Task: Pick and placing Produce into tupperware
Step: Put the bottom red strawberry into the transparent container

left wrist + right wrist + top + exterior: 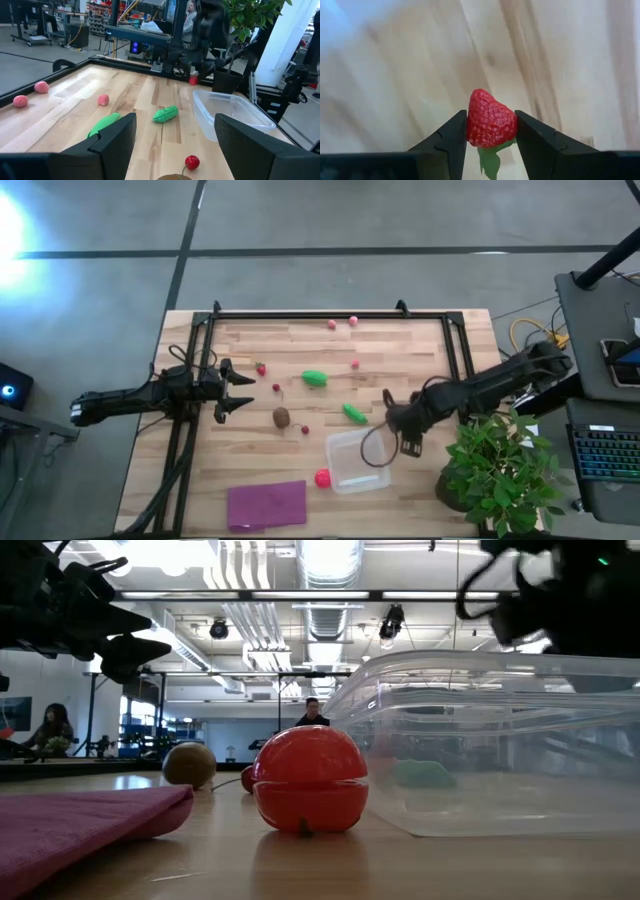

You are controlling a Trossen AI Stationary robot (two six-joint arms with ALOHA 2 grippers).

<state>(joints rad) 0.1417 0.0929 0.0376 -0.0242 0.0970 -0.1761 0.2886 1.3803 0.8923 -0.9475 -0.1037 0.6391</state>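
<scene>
The right gripper (491, 131) is closed on a small red toy strawberry (491, 125) with a green leaf at its base; the two dark fingers (451, 136) press against opposite sides of the fruit, which hangs clear of the pale wooden table (420, 350). In the high view this gripper (394, 420) sits just beside the far right corner of the clear, shallow, round-cornered plastic container (357, 462), not yet over its middle. The left gripper (172, 145) waits at the left side of the table with its jaws wide apart and nothing between them. As far as the views show, the container holds no produce, so the task appears to be at an early stage. Still lying on the table are two green oblong pieces (315, 379), one of them just beside the container's far edge, a brown kiwi-like ball (282, 417), a glossy red-pink ball (322, 477) just beside the container's left wall, and several tiny red and pink berries (353, 321) scattered toward the far rail. A flat purple rectangular sheet (267, 505) and a leafy green potted plant (497, 470) stand apart from the work.
</scene>
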